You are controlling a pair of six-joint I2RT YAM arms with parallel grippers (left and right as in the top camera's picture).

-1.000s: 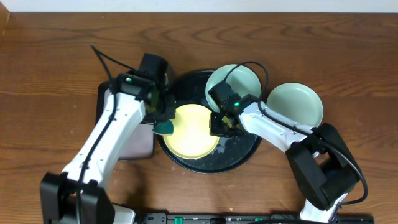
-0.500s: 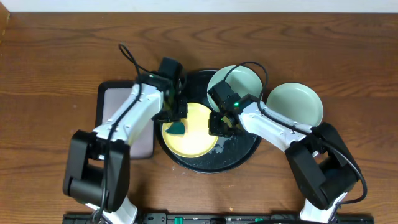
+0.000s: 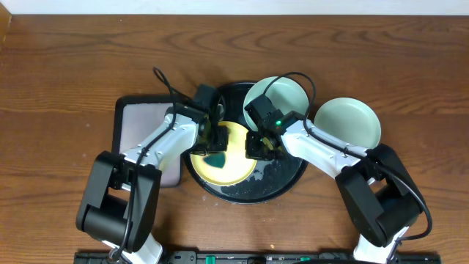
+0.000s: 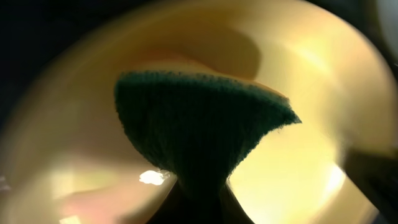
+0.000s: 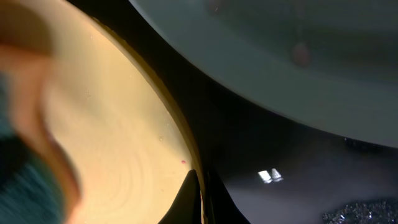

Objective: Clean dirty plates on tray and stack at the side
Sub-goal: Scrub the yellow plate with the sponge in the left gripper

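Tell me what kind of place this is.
Probably a robot test bench rather than a kitchen: two arms at a wooden table, plates on a black tray, a green sponge on the yellow plate.

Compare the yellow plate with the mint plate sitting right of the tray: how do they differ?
The yellow plate lies in the black tray; the mint plate sits on the wooden table. The yellow plate has a green sponge pressed on it; the mint plate is bare. Both are round and shallow.
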